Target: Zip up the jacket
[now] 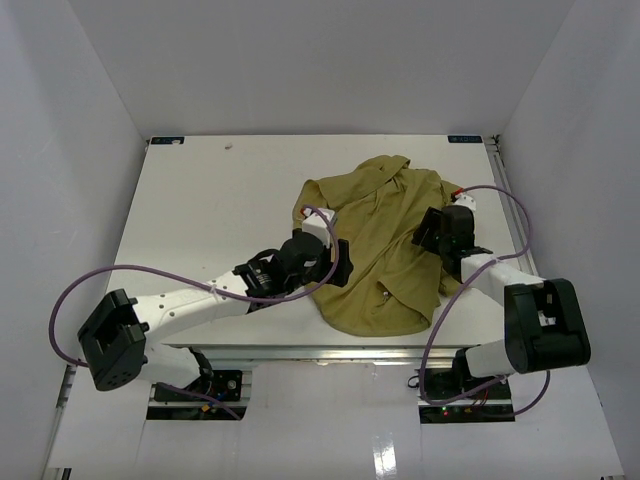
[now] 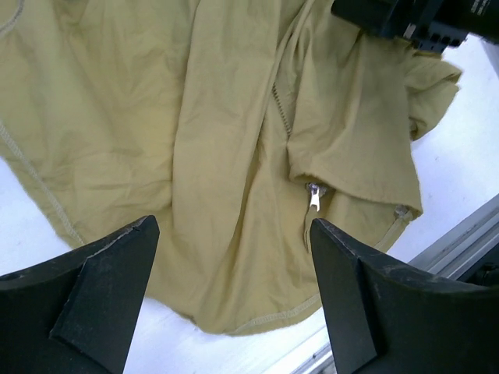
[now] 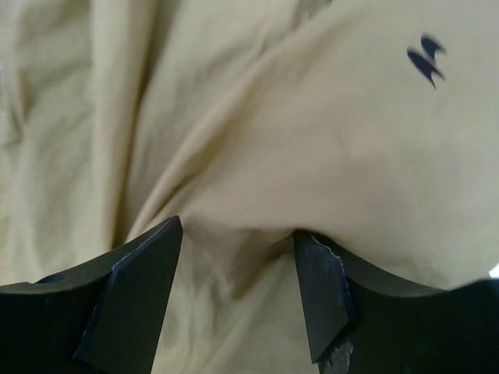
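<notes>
The olive-yellow jacket (image 1: 385, 240) lies crumpled on the right half of the white table (image 1: 210, 200). Its zipper runs down the front, and the silver zipper pull (image 2: 313, 199) sits low near the hem. My left gripper (image 2: 234, 224) hovers wide open over the jacket's lower left edge (image 1: 332, 262), holding nothing. My right gripper (image 3: 238, 227) is on the jacket's right side (image 1: 428, 232). Its fingers stand apart and press into the cloth, and a loose fold bulges between them and over the right fingertip (image 3: 320, 273). A small dark logo (image 3: 425, 61) marks the cloth beyond.
The metal rail (image 2: 460, 241) of the table's near edge runs just past the jacket's hem. White walls close in the table on three sides. Purple cables (image 1: 70, 300) loop from both arms. The right gripper's black body (image 2: 413, 19) shows at the top of the left wrist view.
</notes>
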### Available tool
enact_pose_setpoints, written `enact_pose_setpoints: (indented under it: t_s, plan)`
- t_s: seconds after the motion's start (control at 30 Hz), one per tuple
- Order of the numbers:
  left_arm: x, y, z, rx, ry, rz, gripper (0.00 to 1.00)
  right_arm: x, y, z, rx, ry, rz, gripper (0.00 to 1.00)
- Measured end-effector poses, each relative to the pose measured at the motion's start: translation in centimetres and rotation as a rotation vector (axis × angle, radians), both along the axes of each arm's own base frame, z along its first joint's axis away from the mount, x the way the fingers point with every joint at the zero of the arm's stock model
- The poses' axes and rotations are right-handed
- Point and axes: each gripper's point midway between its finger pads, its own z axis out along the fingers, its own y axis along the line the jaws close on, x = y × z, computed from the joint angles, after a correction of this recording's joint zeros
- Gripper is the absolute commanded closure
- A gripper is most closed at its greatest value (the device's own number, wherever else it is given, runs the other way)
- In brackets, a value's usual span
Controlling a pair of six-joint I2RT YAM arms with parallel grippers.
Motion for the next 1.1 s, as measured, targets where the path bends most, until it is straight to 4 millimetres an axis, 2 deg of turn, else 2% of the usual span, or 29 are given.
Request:
enact_pose_setpoints:
  t_s: [0.07,0.13,0.27,0.37,0.47,0.57,0.73,0.9,1.1]
  plan:
    - [0.1,0.0,0.0,-0.016,-0.017,0.003,0.11,0.2,0.1,1.4,-0.003,-0.035,0.025,0.38]
    - [-0.1,0.8,-1.0,-0.014,-0.034,0.009,0.11,-0.6,1.0,3.2,-0.014,-0.074,0.057,0.38]
    - [-0.4,2.6,-3.9,0.031,-0.054,0.026,0.11,-2.8,4.9,8.1,-0.001,-0.198,0.167,0.38]
    - [-0.4,3.6,-5.1,0.054,-0.072,0.040,0.11,-4.3,7.3,9.2,0.012,-0.219,0.234,0.39]
    - [-0.1,4.5,-4.6,0.038,-0.122,0.074,0.11,-5.9,9.0,7.6,-0.015,-0.163,0.276,0.39]
    - [0.2,5.3,-3.5,0.011,-0.165,0.104,0.11,-7.8,10.6,5.2,-0.066,-0.077,0.330,0.39]
    - [0.6,5.6,-1.9,-0.029,-0.214,0.135,0.11,-9.3,11.7,3.1,-0.132,0.010,0.363,0.39]
    - [0.8,5.9,-1.9,-0.019,-0.220,0.148,0.11,-10.0,11.3,1.4,-0.203,0.087,0.319,0.38]
    - [1.0,6.1,-2.6,0.007,-0.216,0.160,0.12,-11.2,10.0,-0.4,-0.285,0.154,0.277,0.46]
